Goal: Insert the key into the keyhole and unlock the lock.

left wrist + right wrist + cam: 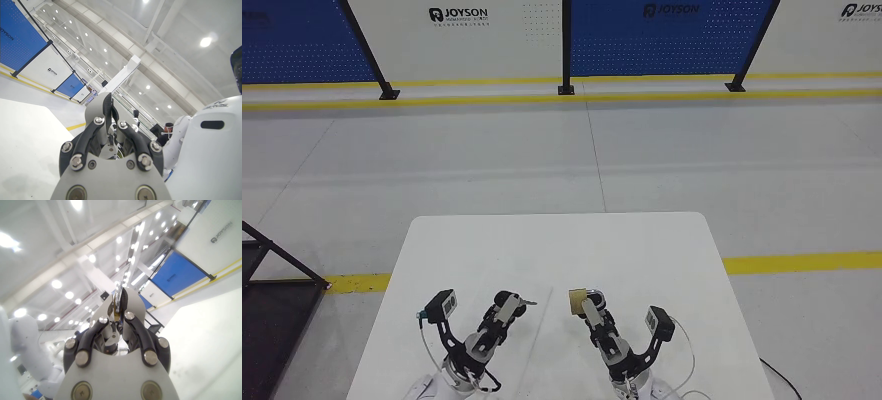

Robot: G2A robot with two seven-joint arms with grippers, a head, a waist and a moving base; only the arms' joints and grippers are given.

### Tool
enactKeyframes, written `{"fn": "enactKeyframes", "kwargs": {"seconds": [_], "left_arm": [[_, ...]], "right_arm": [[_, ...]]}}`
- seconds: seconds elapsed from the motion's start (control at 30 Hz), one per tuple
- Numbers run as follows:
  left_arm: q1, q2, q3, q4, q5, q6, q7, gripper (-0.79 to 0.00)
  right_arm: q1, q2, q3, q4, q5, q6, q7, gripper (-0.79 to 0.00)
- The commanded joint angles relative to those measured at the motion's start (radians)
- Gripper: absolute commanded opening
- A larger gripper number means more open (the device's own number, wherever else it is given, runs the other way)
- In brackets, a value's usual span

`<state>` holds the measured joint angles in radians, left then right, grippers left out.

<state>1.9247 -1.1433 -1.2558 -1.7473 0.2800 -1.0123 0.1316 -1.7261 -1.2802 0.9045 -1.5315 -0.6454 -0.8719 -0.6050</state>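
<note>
The left claw is pinched narrow over the near part of the white table, gripping the key, whose thin tip pokes out toward the lock. There is a gap between key and lock. The right claw clamps the brass lock, raised off the table

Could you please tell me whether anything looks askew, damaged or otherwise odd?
Nothing stands out: the right end effector grips the brass-coloured metal padlock, the left end effector a small metal key, apart above the white table.
</note>
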Motion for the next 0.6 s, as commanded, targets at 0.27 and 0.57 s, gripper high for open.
{"fn": "enactKeyframes", "kwargs": {"seconds": [0.27, 0.57], "left_arm": [[-0.033, -0.011, 0.060, 0.042, 0.105, 0.000, 0.100, -0.785], [-0.055, -0.022, 0.103, 0.063, 0.215, 0.000, 0.243, -0.785]], "right_arm": [[0.000, 0.000, 0.000, 0.000, 0.001, 0.000, 0.000, -0.785], [0.000, 0.000, 0.000, 0.000, 0.001, 0.000, 0.000, -0.785]]}}
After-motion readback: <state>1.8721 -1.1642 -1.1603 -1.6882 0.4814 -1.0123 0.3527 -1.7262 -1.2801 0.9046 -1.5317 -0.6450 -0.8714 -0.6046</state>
